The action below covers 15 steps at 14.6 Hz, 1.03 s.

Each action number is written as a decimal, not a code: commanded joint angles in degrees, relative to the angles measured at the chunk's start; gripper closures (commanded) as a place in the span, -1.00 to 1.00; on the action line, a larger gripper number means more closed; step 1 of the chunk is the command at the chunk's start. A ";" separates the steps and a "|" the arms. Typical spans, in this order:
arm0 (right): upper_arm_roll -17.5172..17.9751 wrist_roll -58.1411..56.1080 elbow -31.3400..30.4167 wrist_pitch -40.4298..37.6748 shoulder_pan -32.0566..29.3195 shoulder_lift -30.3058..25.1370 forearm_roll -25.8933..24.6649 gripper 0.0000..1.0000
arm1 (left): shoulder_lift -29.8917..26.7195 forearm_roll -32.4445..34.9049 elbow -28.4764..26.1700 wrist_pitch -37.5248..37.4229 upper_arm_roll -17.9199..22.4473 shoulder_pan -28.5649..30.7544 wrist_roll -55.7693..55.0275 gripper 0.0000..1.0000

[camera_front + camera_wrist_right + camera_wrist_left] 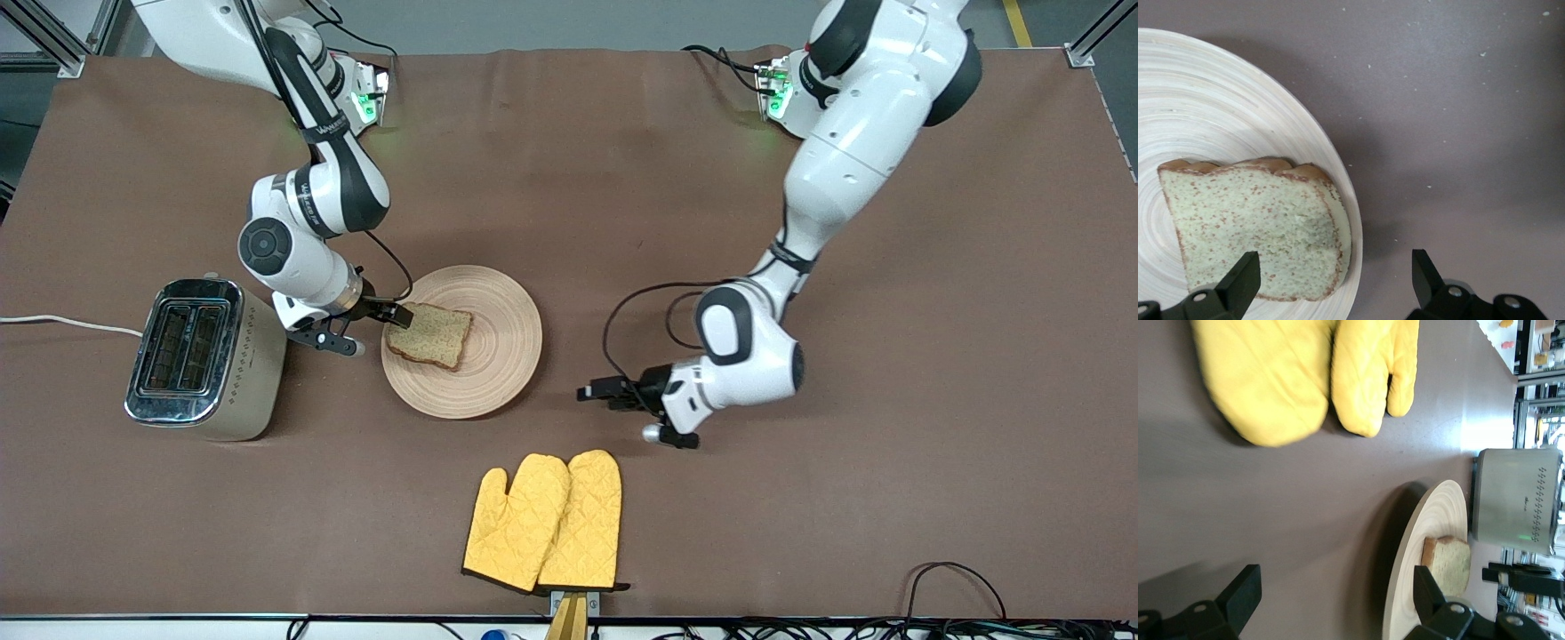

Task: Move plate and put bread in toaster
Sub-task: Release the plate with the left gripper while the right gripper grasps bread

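Observation:
The light wooden plate [502, 351] lies on the brown table with the speckled bread [431, 335] on the part of it toward the toaster. The cream toaster [200, 356] with a chrome top stands beside the plate, toward the right arm's end. My right gripper [397, 316] is open and low over the bread's edge and the plate rim. In the right wrist view the gripper [1335, 280] straddles the bread [1258, 227] and the plate's rim [1338, 187]. My left gripper [591, 391] is open and empty, low over the table beside the plate; the left arm is moving.
Two yellow oven mitts [544, 520] lie near the table's front edge. The toaster's white cord [62, 322] runs off toward the right arm's end. The left wrist view shows the mitts [1305, 373], the plate [1431, 533], the bread [1450, 561] and the toaster [1518, 500].

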 commanded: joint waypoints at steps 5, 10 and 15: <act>-0.65 2.55 -1.94 2.94 2.29 0.33 0.89 -0.24 | -7.53 21.95 -3.14 -16.85 -0.84 15.51 1.46 -1.00; -0.65 2.55 -1.85 3.02 1.68 0.68 0.88 0.09 | -15.78 42.16 -3.06 -18.53 -0.57 17.28 0.67 -1.00; -0.56 2.37 -1.94 3.90 1.67 1.30 0.88 0.11 | -24.04 54.05 -2.71 -25.10 -0.22 20.61 -2.66 -1.00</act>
